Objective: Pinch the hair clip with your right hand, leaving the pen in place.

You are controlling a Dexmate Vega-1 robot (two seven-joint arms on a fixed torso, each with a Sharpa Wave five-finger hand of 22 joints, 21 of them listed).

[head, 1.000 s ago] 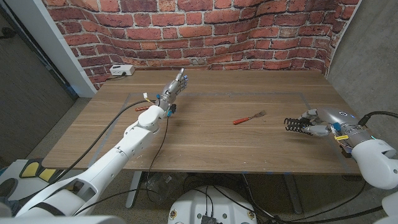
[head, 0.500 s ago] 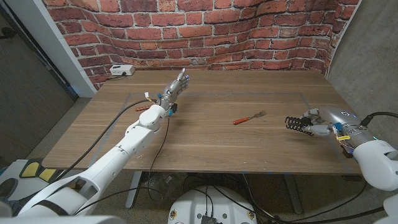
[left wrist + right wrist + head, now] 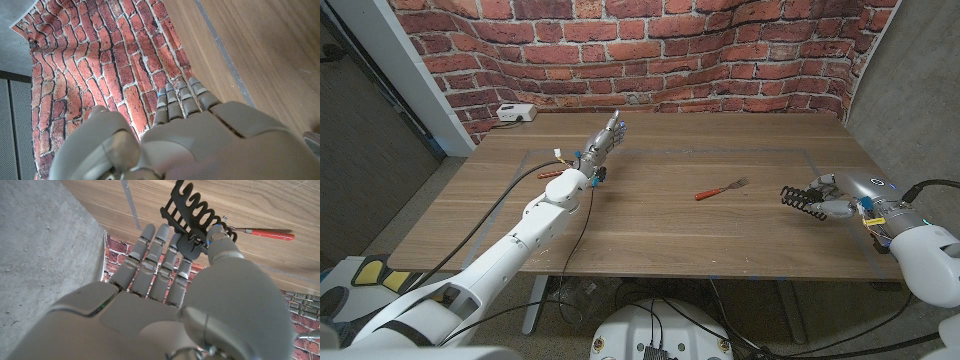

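A black toothed hair clip (image 3: 793,196) (image 3: 192,210) is pinched between the thumb and a finger of my right hand (image 3: 832,198) (image 3: 165,305) near the table's right edge, and it seems to hang just above the wood. To the left of the clip, at mid-table, a fork with a red handle (image 3: 720,189) (image 3: 265,232) lies apart from both hands; I see no pen. My left hand (image 3: 604,138) (image 3: 190,130) reaches toward the far left part of the table with its fingers straight and nothing in them.
A white box (image 3: 516,113) sits at the table's back left corner, below the brick wall (image 3: 720,50). A taped rectangle marks the tabletop (image 3: 660,235). A grey wall (image 3: 910,90) stands close to the table's right edge.
My right hand has shifted slightly to the right with the hair clip, which seems a little higher. The left hand has also shifted slightly to the right, and the fork has not moved.
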